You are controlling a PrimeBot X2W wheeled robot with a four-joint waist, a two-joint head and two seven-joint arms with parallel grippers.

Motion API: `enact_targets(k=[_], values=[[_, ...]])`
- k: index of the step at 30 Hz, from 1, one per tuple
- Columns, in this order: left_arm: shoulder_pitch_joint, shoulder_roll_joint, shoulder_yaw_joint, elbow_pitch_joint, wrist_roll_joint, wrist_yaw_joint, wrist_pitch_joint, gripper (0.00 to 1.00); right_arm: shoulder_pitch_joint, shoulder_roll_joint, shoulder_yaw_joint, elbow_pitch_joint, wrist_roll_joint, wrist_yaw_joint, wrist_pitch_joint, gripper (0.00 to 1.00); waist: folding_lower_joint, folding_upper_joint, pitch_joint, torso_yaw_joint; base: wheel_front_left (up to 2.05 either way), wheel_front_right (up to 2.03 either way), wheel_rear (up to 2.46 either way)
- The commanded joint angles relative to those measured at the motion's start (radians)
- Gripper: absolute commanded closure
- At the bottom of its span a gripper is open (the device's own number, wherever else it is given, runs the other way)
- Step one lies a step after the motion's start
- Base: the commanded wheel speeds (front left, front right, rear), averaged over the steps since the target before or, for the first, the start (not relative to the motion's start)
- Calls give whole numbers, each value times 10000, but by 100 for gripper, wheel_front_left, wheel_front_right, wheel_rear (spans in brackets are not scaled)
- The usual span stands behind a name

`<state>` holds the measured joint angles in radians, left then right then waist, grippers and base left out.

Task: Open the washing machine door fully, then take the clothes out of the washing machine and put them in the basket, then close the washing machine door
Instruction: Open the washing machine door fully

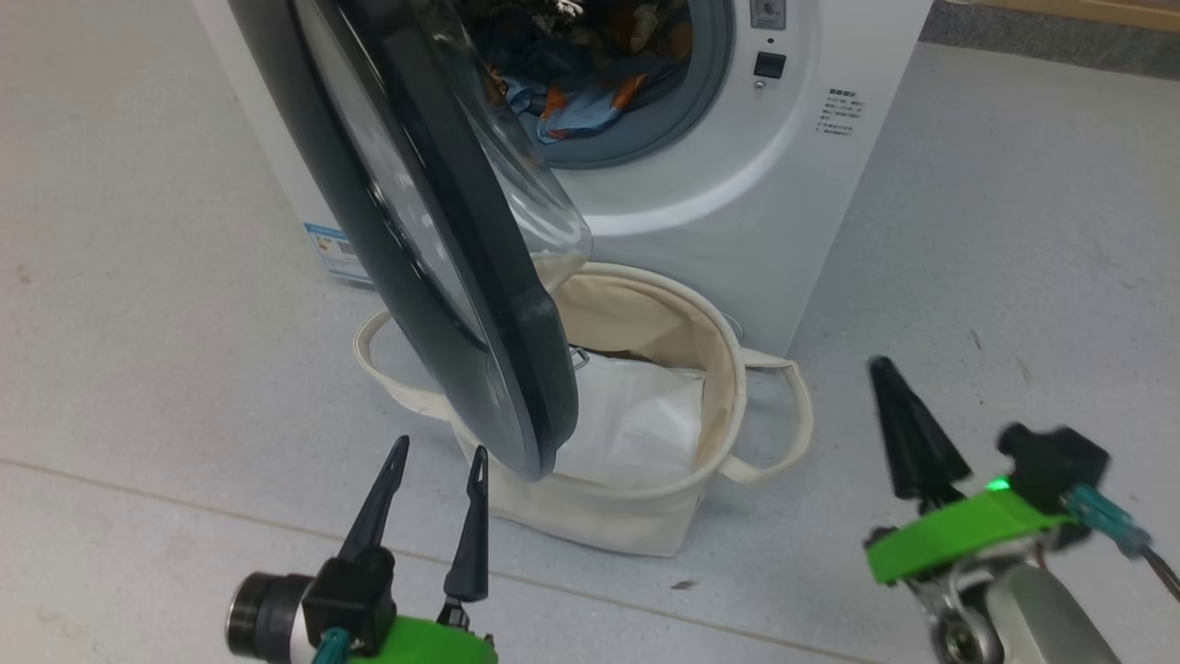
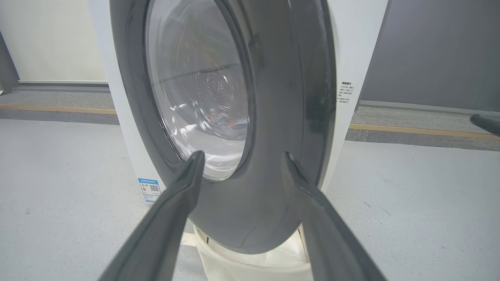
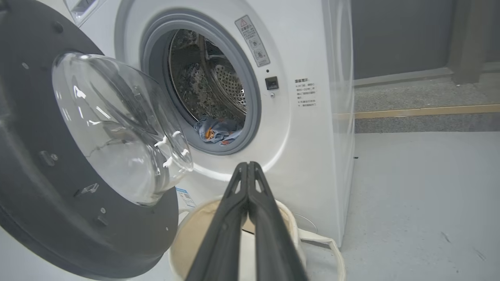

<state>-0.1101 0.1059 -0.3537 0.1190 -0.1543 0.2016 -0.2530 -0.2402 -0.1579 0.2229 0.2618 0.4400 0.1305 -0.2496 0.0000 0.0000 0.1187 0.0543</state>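
Left gripper point(image 1: 441, 447) point(image 2: 243, 156): my two fingers point(image 1: 376, 512) stand spread wide, released, nothing between them. No contact seen.

Just ahead of these fingertips, a little to their right, hangs the washing machine door point(image 1: 516, 304) point(image 2: 289, 117) point(image 3: 35, 187). It is swung out from the drum mouth, glossy black rim toward me, its bulging glass facing the machine. My right-hand fingertip is just beside its lower edge, apparently apart from it.

Beyond and right of the left fingers, the cream basket point(image 1: 590, 516) point(image 3: 187, 230) sits on the grey floor point(image 1: 138, 323), against the foot of the washing machine point(image 1: 737, 184) point(image 3: 308, 156). The door's lower edge overhangs its left rim. A flat white sheet point(image 1: 636, 415) lies inside it.

The clothes point(image 1: 572, 101) point(image 3: 216, 132), blue fabric with orange print, lie in the bottom of the drum mouth, far ahead of both grippers, none in the basket.

Right gripper point(image 1: 882, 367) point(image 3: 248, 164): fingers point(image 3: 269, 234) pressed together, clenched on nothing. They hang above the floor, right of the basket and well apart from it, tips pointing toward the machine front below the drum mouth.
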Motion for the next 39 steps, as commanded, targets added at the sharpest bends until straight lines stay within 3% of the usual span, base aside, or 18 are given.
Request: enact_targets(k=[1, 3, 17, 34, 39], values=[[-164, 117, 360, -243, -34, -40, -88, 0, 192, 322, -320, -378, -332, 2, -121, 100, 1, 0, -62, 3, 0, 0, 0], [-153, 147, 407, -178, -34, -55, -88, 0, 528, 541, -665, -417, -726, 2, -121, 0, 1, 0, -133, 3, 0, 0, 0], [-8, 149, 534, 0, 14, -187, -88, 0, 1301, 1066, -1663, -782, -2002, 2, -121, 0, 1, 0, -396, -69, 0, 0, 0], [4, -34, 677, -45, 133, -322, -88, 0, 1237, 1076, -1564, -690, -1681, 2, -122, 0, 0, 0, -356, -14, 0, 0, 0], [-344, -164, 850, -761, 346, -26, -88, 0, 1137, 1076, -1596, -742, -1625, 2, -122, 0, 0, 0, -176, 29, 0, 0, 0]])
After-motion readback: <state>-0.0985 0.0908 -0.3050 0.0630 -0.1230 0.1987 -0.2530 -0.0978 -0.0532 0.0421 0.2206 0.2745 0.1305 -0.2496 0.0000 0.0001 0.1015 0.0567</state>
